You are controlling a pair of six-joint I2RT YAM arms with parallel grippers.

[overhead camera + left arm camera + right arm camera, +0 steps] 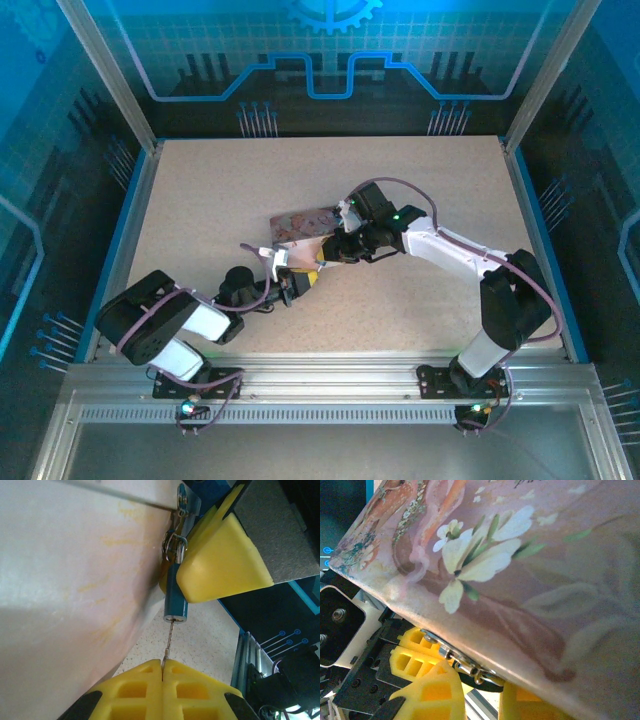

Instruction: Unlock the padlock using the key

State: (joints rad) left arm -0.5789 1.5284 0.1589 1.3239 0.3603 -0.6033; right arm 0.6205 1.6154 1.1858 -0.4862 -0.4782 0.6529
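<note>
The padlock [176, 597], a small blue cylinder, hangs by its silver shackle from the hasp [181, 502] of the pink flowered tin [520, 555]. My right gripper [480, 685] is shut on the padlock, with a yellow finger [220, 560] on each side of it. The key [168, 642], a thin silvery sliver, runs from the padlock's lower end down into my left gripper [163, 664], which is shut on it. From above, both grippers meet at the tin's near edge [310, 265].
The tin [303, 225] lies mid-table, its pale side wall [75, 580] close beyond the left gripper. Speckled tabletop [400, 180] spreads all round. A blue rim and metal rail [245, 650] border the table's edge.
</note>
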